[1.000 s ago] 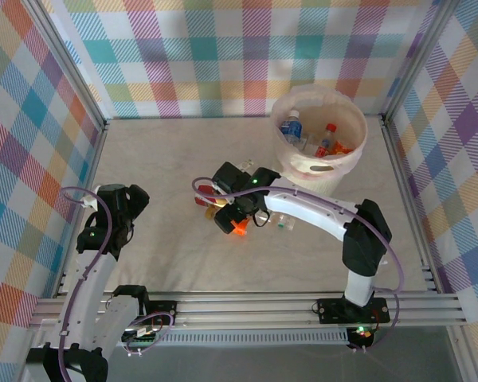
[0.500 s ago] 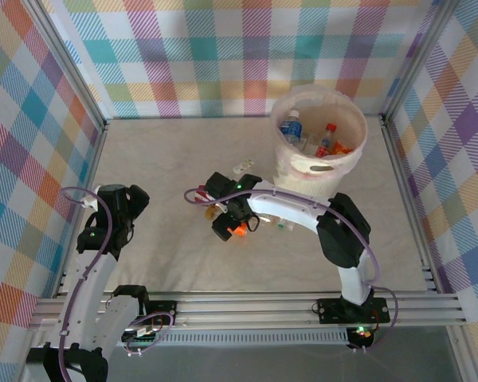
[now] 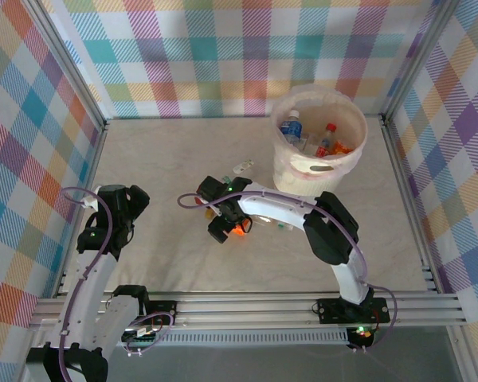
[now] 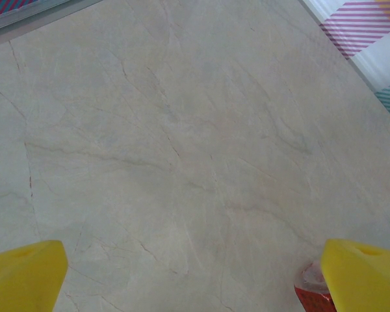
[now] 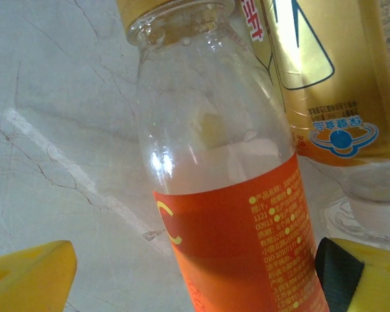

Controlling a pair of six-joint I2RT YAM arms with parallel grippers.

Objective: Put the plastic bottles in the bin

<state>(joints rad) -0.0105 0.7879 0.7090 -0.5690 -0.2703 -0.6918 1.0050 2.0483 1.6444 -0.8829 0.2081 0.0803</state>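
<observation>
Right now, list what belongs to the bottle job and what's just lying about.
Job: bin; bottles inside it; orange-label bottle; gold-label bottle; flattened bottle beside the bin.
Not the job: plaid walls; metal rails; table.

Bright even light, soft close-up focus

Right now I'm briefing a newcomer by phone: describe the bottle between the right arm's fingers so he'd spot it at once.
Find the big cream bin at the far right of the table. Near its front left, the right arm's fingers straddle a clear bottle. Its label is orange with yellow print, whereas the bottle beside it has a gold label.
</observation>
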